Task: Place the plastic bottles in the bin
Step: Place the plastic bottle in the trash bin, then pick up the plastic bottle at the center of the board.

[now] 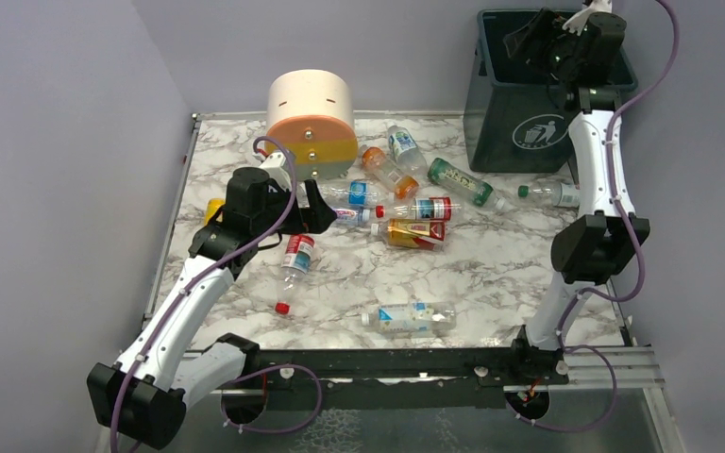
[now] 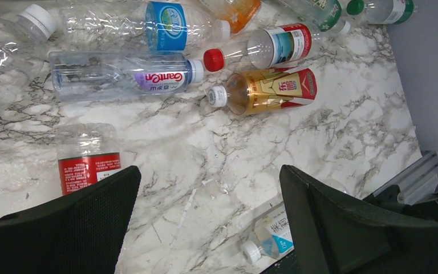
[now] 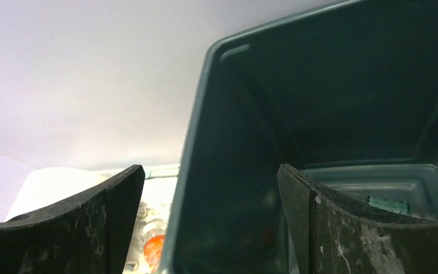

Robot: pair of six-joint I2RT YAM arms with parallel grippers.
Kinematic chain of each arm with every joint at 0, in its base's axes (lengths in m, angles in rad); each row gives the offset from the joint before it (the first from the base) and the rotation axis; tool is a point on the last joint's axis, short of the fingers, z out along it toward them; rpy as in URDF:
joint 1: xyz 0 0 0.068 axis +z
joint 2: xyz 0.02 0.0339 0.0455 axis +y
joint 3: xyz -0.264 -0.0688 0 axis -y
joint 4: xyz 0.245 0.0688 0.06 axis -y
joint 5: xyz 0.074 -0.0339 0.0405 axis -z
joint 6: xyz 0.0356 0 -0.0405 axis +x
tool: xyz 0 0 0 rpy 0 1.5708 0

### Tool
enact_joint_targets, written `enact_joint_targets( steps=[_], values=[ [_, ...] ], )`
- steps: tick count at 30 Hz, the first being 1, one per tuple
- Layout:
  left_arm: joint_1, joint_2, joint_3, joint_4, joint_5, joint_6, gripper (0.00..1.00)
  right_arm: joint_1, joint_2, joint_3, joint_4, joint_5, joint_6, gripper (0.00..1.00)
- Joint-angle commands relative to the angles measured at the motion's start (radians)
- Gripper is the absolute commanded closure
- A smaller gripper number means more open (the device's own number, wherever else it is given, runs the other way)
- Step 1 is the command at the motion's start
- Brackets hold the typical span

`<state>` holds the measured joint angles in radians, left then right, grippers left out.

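The plastic bottles are seen lying on their sides on the white marbled tabletop (image 2: 319, 137). The clear plastic bottle with a red label (image 2: 88, 162) is judged nearest to the left arm's fingers (image 2: 63, 228). It is found just to one side of them, its lower end hidden beneath one finger, and its long axis is set roughly square to the line between the two. These fingers are held apart over bare tabletop, so a sideways shift, not a wrist turn, is judged to be needed. The right arm's fingers (image 3: 376, 228) are likewise spread with nothing between them. They are poised above the mouth of the tall dark teal square plastic bin (image 1: 514, 127), well apart from every bottle.
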<state>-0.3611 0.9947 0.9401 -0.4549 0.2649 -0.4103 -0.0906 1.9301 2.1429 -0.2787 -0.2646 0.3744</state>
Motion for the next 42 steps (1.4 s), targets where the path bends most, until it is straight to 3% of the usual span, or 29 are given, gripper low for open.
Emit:
enact_joint_targets(
  steps=[1,6,13,20,30,42],
  values=[
    [0.004,0.006,0.027,0.005,0.014,0.008,0.01,0.075,-0.14,-0.051,-0.02,-0.026,-0.065,0.09],
    [0.003,0.002,0.011,0.01,0.008,0.011,0.01,0.18,-0.272,-0.206,-0.072,0.002,-0.156,0.09],
    [0.003,0.02,-0.022,0.049,0.028,-0.006,0.01,0.316,-0.453,-0.552,-0.089,-0.024,-0.193,0.09],
    [0.002,0.034,-0.041,0.082,0.043,-0.014,0.01,0.378,-0.54,-0.829,-0.127,-0.044,-0.236,0.08],
    [0.002,0.051,-0.063,0.135,0.084,-0.045,0.01,0.409,-0.481,-0.94,-0.198,-0.025,-0.262,0.07],
    [0.0,0.031,-0.091,0.136,0.083,-0.059,0.01,0.464,-0.329,-0.986,-0.117,-0.022,-0.263,0.07]
  ],
)
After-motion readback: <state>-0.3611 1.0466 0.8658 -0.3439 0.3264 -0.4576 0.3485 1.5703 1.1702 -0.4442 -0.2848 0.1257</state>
